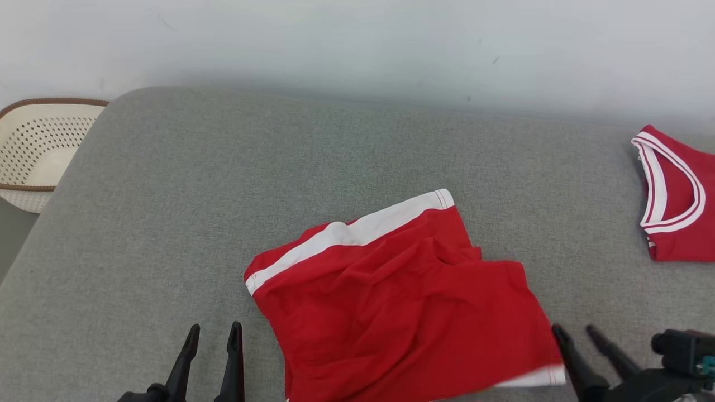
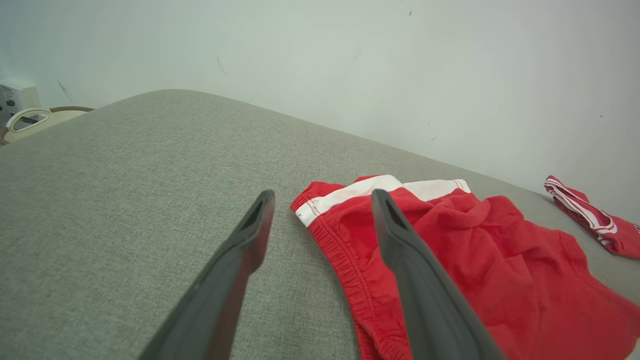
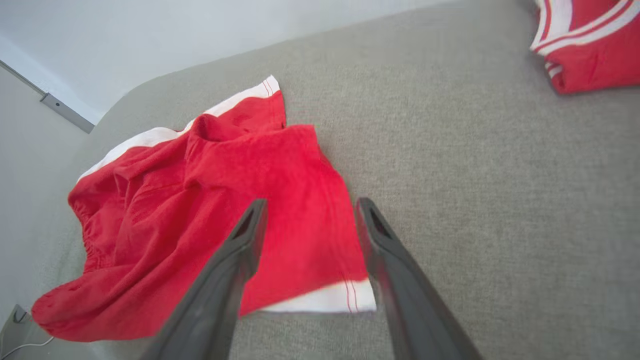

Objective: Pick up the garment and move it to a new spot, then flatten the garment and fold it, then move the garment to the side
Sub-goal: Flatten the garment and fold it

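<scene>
The garment [image 1: 402,296] is a pair of red shorts with white stripes, lying rumpled on the grey cushion [image 1: 223,184] near its front edge. Its elastic waistband [image 2: 350,265] faces my left side. My left gripper [image 1: 215,335] stands open just left of the shorts, nothing between its fingers. My right gripper [image 1: 575,332] is open at the shorts' right hem, its fingers apart above the white-striped corner [image 3: 345,297] and holding nothing. In the right wrist view the garment [image 3: 200,210] lies loose, with part drooping over the cushion's front edge.
A second red garment with white trim [image 1: 676,195] lies at the cushion's far right edge. A cream perforated basket [image 1: 33,151] stands on the floor beyond the cushion's left end. A pale wall runs behind. Bare cushion stretches to the left and back.
</scene>
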Motion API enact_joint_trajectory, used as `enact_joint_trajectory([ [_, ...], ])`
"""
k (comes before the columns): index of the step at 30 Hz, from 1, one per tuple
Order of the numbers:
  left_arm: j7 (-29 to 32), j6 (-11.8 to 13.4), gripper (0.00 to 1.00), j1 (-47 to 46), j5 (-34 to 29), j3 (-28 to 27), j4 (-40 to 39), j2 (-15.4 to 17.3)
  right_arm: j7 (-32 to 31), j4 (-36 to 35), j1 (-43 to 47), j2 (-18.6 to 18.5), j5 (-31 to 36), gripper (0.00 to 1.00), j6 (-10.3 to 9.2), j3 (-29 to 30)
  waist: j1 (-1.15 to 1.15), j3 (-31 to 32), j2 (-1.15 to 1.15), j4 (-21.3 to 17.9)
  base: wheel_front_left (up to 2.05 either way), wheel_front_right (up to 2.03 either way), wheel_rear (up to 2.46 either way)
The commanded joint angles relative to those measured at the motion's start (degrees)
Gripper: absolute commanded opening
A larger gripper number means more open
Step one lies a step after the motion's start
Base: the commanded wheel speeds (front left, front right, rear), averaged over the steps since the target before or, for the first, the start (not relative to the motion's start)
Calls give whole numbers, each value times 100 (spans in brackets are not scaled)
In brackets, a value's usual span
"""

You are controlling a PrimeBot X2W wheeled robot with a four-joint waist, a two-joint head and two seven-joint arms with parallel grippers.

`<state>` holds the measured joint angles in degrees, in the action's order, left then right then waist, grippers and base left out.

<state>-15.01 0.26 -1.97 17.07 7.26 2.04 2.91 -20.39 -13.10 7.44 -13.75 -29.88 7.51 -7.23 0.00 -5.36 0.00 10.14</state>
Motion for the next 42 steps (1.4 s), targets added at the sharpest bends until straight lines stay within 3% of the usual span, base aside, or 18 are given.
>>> enact_joint_trajectory([
  [1, -22, -10, 100, 52, -65, -29, 21, 3, 138, -53, -100, 6, 208, 100, -5, 56, 0, 2, 0, 3, 0, 0, 0],
  [15, -22, -121, 100, 133, -189, 115, 58, 3, 1616, 116, -473, 154, 859, 100, -5, -248, 0, -22, 0, 38, 0, 0, 0],
  [25, -22, -518, 100, 557, -625, 911, 475, 6, 1930, 436, -592, 167, 937, 100, -5, -309, 0, -12, 0, 52, 0, 0, 0],
  [36, -22, -624, 100, 251, -556, 1178, 1124, 4, 2050, 620, -718, 159, 882, 100, -5, -452, 0, -27, 0, -172, 0, 0, 0],
  [37, -22, -638, 65, 201, -526, 1180, 1171, 4, 2051, 633, -732, 150, 872, 100, -5, -449, 0, -27, 0, -193, 0, 0, 0],
  [38, -22, -652, 11, 151, -535, 1181, 1223, 5, 2047, 654, -740, 138, 871, 100, -5, -452, 0, -29, 0, -215, 0, 0, 0],
  [39, -22, -665, 0, 40, -540, 1117, 1278, 6, 2070, 679, -765, 142, 855, 100, -5, -471, 0, -30, 0, -256, 0, 0, 0],
  [42, -22, -682, 0, -122, -596, 971, 1237, 22, 2098, 718, -775, 130, 846, 100, -5, -504, 0, -24, 0, -305, 0, 0, 0],
])
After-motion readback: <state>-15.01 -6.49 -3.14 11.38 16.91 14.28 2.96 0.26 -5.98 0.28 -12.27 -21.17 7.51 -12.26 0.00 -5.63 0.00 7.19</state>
